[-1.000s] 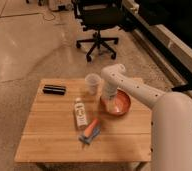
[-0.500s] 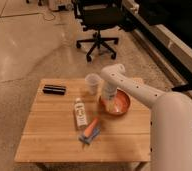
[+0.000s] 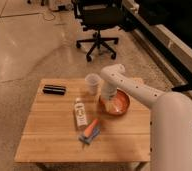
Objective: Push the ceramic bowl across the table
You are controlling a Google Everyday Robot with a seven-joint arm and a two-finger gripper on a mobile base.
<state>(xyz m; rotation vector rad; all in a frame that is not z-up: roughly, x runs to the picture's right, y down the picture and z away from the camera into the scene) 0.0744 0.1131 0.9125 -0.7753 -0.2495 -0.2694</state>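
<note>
One white arm reaches from the right over the table (image 3: pixel 49 135), light wood planks, rectangular. Gripper (image 3: pixel 108 96) sits down at the left inner side of the ceramic bowl (image 3: pixel 116 103); jaw state cannot be told. Bowl is glossy orange-red, wide, shallow, round, near the table's right edge, toward the far side. Translucent plastic cup (image 3: pixel 92 83) just beside it at the far edge. Flat black rectangular case (image 3: pixel 54 90) near the far left corner. White bottle (image 3: pixel 80 112) lies mid-table; orange-and-blue item (image 3: pixel 90 131) nearer the front edge. Black office chair (image 3: pixel 96 22) on the speckled floor behind.
</note>
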